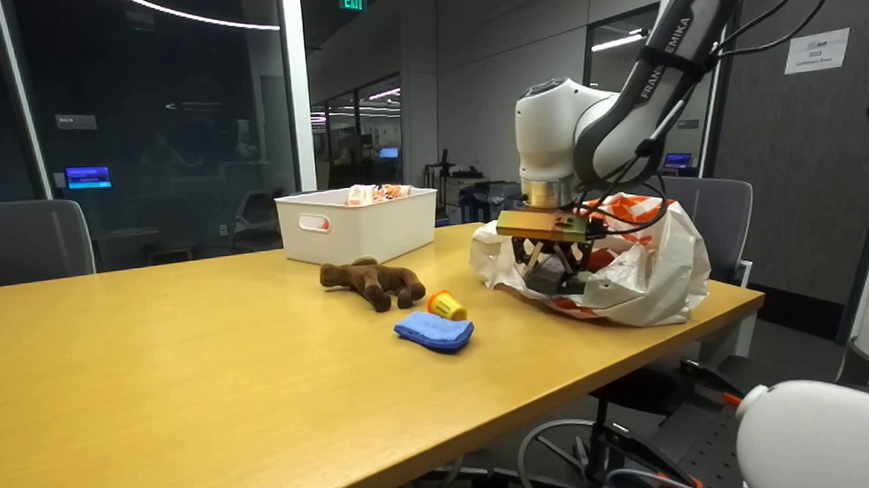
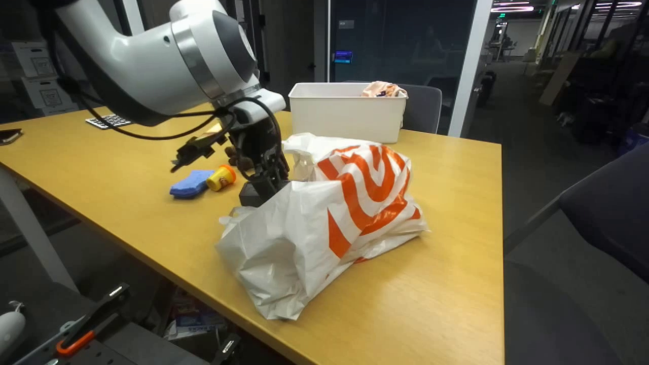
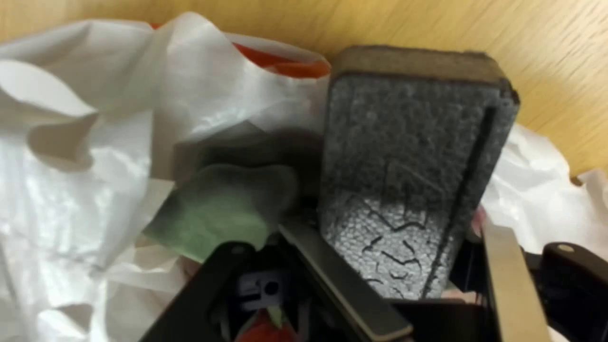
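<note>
The pincer [image 3: 387, 237] hangs at the mouth of the bag [image 1: 656, 281], its fingers set apart with the grey block [image 3: 413, 137] between them; whether they clamp it or only flank it, I cannot tell. In the wrist view the block points from the pincer to twelve o'clock, its far end reaching past the bag's edge, with the desk [image 1: 225, 359] showing beyond. There a green piece [image 3: 228, 209] lies at nine, near the block, and a red thing [image 3: 267, 328], mostly hidden by the pincer, shows at eight.

The bag, white with orange marks, lies crumpled on the desk, its bulk at three from the pincer in an exterior view. There too the yellow tub [image 1: 449, 306] lies on its side toward nine, with the folded blue cloth [image 1: 433, 332] just beside it at eight. Farther out at nine is the brown toy [image 1: 375, 278]; past it, near ten, stands the white bin [image 1: 363, 231], patterned fabric [image 1: 380, 193] showing above its rim. A chair [image 1: 723, 218] stands behind the bag, between two and three. In an exterior view a gridded thing [image 2: 116, 120] lies well off at ten, and a dark flat thing [image 2: 10, 136] farther still, between nine and ten.
</note>
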You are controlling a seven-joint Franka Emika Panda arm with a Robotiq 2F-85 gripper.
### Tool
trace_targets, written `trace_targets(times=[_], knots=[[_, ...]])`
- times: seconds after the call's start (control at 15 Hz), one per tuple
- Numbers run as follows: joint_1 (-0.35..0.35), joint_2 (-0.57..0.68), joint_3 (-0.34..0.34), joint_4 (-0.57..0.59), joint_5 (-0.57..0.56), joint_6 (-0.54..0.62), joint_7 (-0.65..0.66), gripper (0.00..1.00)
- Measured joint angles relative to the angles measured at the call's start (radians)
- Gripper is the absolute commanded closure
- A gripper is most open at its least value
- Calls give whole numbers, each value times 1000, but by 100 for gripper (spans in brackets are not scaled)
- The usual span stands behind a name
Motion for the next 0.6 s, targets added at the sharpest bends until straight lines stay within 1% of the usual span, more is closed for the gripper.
trace_targets(times=[0.13, 0.27, 0.47, 0.6], knots=[[-8, -78, -3, -60, -84, -14, 105, 69], [-23, -133, -4, -95, -131, -23, 176, 69], [-44, -162, -4, -103, -197, -26, 268, 69], [-45, -171, 5, -133, -254, -26, 365, 69]])
